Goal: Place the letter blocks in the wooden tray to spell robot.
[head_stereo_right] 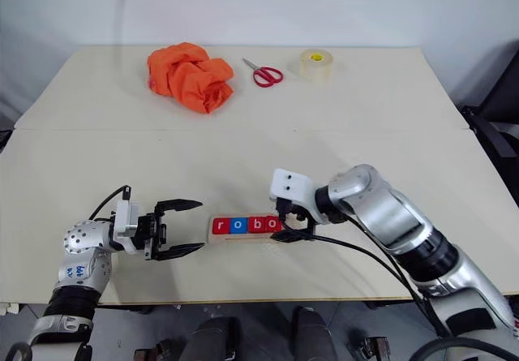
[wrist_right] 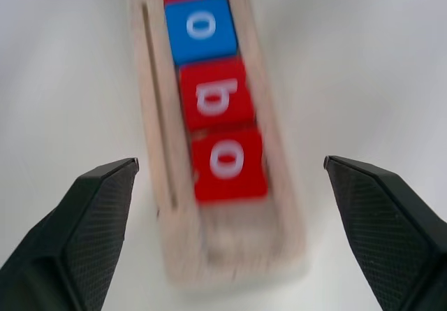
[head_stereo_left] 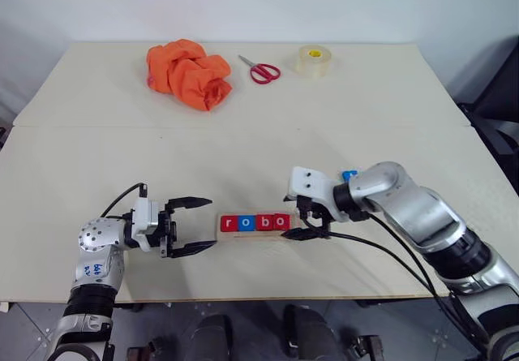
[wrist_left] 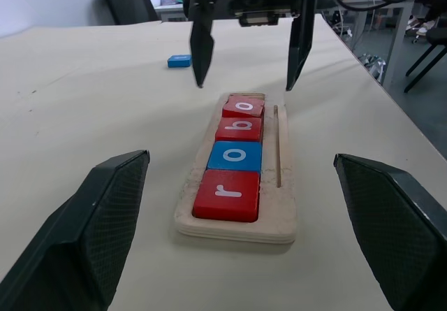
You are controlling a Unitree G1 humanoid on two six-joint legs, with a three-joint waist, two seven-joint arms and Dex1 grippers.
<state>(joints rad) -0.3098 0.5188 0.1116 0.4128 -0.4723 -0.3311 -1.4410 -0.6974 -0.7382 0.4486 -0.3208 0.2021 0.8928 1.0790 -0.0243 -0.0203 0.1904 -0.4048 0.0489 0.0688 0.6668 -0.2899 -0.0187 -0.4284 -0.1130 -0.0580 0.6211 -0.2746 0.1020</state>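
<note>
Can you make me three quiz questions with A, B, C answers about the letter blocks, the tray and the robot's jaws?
1. Where is the loose blue block?
A. On the table beyond the wooden tray
B. Inside the tray
C. On the orange cloth

2. How many blocks sit in the tray?
A. Two
B. Four
C. Six

3. How do the right gripper's jaws stand?
A. Shut on a block
B. Shut on the scissors
C. Open over the tray's end

Answers:
1. A, it lies flat on the bare tabletop, apart from the tray.
2. B, r, o, b, o fill a row.
3. C, the fingers stand spread, holding nothing.
</note>
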